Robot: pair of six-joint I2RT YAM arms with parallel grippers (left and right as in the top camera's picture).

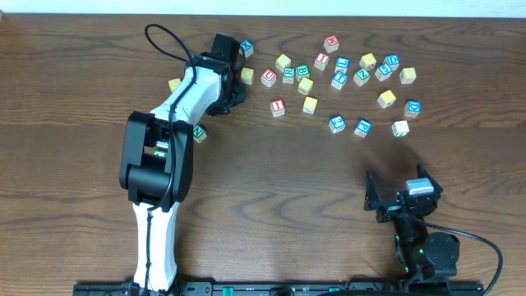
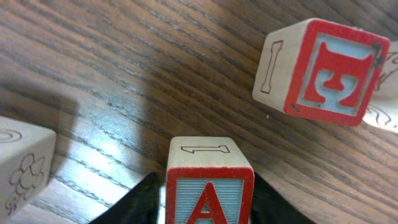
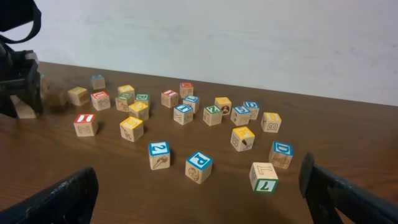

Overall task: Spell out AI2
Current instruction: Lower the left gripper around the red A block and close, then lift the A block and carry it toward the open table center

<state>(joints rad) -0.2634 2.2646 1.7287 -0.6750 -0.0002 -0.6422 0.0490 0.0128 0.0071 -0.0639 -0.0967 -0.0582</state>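
- The right gripper (image 1: 399, 187) sits at the near right of the wooden table (image 1: 82, 82). Its 2 fingers are spread wide with nothing between them.
- Beyond it come the nearest cubes. The 2 cube (image 1: 337, 123) shows a blue numeral in a blue border on its top face. A blue P cube (image 1: 362, 127) stands just beside it on the right, and a green-marked cube (image 1: 400, 128) lies further right.
- A little farther and to the left is the I cube (image 1: 278, 107), with its red letter facing up. It is near a yellow-faced cube (image 1: 310, 104) on its right and well apart from the 2 cube.
- The left arm (image 1: 177, 115) stretches from the near edge to the left end of the scatter.
- At its tip the left gripper (image 2: 209, 180) is closing on the A cube (image 2: 208, 202), with 1 dark finger at each side. The red-bordered A faces the wrist camera.
- In the overhead view this cube is hidden under the wrist. It still rests on the wood.
- Past the A cube on the right is a red E cube (image 2: 336, 71), not touching it. A pale cube with a flower drawing (image 2: 22, 165) stands off to the left.
- Farthest away, the other cubes lie in a loose band with blue, red, green and yellow faces mixed.
- The 3 task cubes stand apart from one another and do not form a row.
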